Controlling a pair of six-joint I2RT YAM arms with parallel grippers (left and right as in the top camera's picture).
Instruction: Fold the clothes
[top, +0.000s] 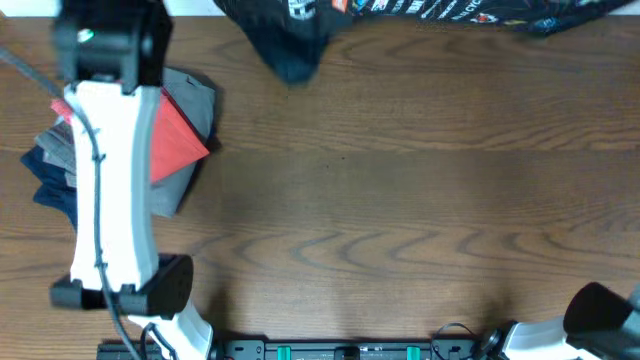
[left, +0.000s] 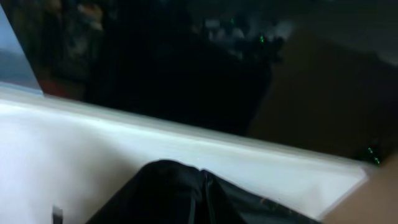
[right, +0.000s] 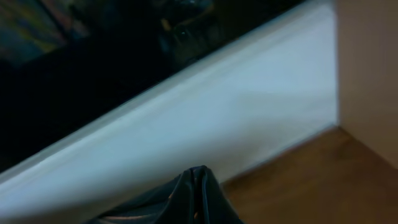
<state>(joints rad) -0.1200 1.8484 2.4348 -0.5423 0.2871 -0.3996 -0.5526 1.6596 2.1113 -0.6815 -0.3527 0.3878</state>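
Where the overhead view looks down: black jersey (top: 440, 15) along the far edge of the table (top: 400, 220), long axis left to right, one bunched end drooping at centre-left. The left arm (top: 105, 160) reaches far over the folded pile (top: 190, 110) and red shirt (top: 175, 145), its gripper out of view beyond the far edge. Of the right arm (top: 600, 310), only the near-right part shows.

Left wrist view: shiny black jersey cloth (left: 186, 199) bunched at the bottom edge, fingers hidden; left claw closed, judged to be pinching it. White ledge (left: 93, 143) beyond.

Right wrist view: cloth drawn to a peak (right: 196, 186); right claw closed, judged likewise gripping. The coming move turns on that left-right axis.
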